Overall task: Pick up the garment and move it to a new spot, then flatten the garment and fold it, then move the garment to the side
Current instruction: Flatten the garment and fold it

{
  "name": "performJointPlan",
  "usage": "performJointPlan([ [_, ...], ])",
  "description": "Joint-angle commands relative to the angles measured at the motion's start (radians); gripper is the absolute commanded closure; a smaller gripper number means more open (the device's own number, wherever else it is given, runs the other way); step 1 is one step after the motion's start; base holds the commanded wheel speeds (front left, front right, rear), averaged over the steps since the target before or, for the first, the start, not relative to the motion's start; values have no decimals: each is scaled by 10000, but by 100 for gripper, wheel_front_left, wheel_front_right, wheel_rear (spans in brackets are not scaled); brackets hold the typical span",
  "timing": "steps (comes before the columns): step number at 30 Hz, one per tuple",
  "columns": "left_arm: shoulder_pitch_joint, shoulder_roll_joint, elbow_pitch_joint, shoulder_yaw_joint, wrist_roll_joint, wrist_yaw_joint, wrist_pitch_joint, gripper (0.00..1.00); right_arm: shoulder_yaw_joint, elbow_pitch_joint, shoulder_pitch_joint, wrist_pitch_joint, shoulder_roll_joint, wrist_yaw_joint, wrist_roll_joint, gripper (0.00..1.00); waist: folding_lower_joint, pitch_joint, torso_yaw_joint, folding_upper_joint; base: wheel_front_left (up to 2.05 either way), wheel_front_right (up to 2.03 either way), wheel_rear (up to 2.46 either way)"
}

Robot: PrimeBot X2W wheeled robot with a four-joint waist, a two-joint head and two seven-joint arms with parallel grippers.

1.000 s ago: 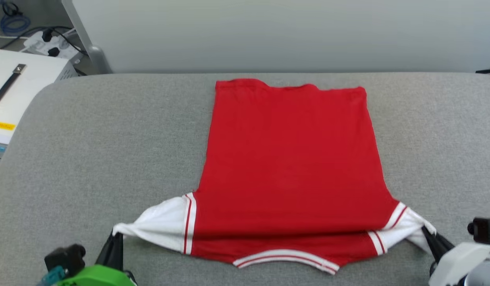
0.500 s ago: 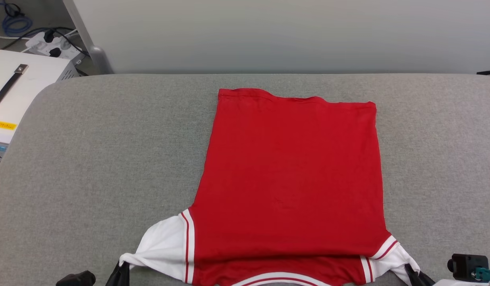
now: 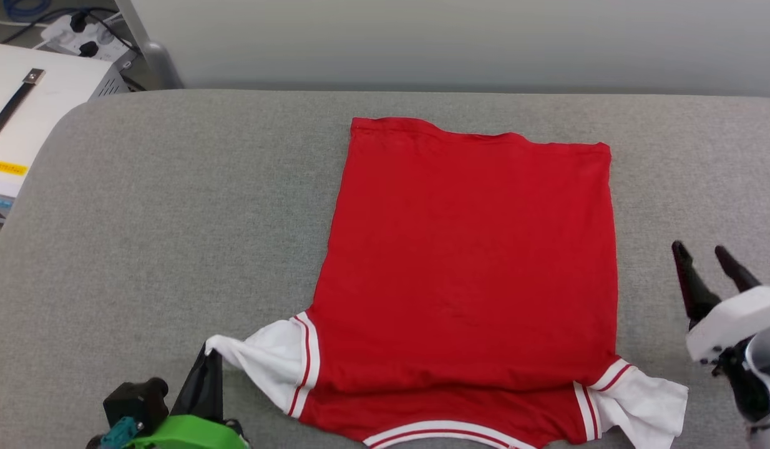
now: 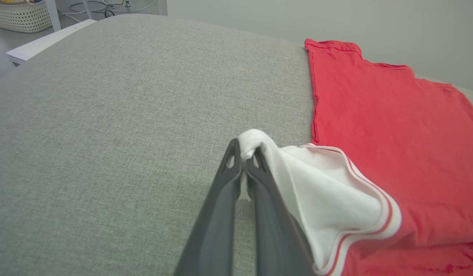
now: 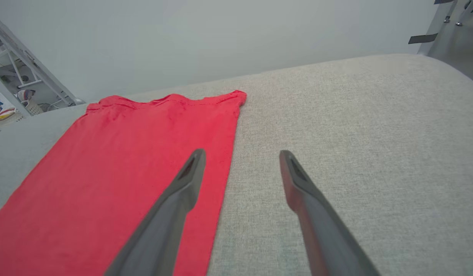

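Note:
The garment (image 3: 472,262) lies spread out on the grey table, plain red side up, collar toward me and hem at the far end; its lettering is hidden. My left gripper (image 3: 211,357) is shut on the tip of the white left sleeve (image 4: 255,140), holding it slightly raised off the table. The white right sleeve (image 3: 647,405) lies loose and crumpled at the near right. My right gripper (image 3: 703,252) hovers open beside the garment's right edge, holding nothing. In the right wrist view its fingers (image 5: 190,172) straddle that edge of the red cloth (image 5: 125,165).
The grey padded table (image 3: 173,218) extends wide to the left and right of the garment. A white box with a black handle (image 3: 23,118) and a power strip with cables (image 3: 79,31) sit off the table's far left. A wicker basket (image 4: 18,13) stands on the floor.
My right gripper let go of the right sleeve, opened, and rose up beside the garment. The sleeve dropped to the table. The head camera shifted too.

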Motion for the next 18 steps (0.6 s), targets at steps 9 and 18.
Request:
performJointPlan([
  [9,-1450,-744,-700,-408,707,-459,-152,100,338,2624,-3671,1646,-1431,-7,767,0,1,1790,1393,0,0,0,0],
  [18,-2250,-1492,-1104,-519,1182,-1033,-165,100,947,4796,-6552,3851,-2230,-7,826,0,1,3054,2231,0,0,0,0],
])
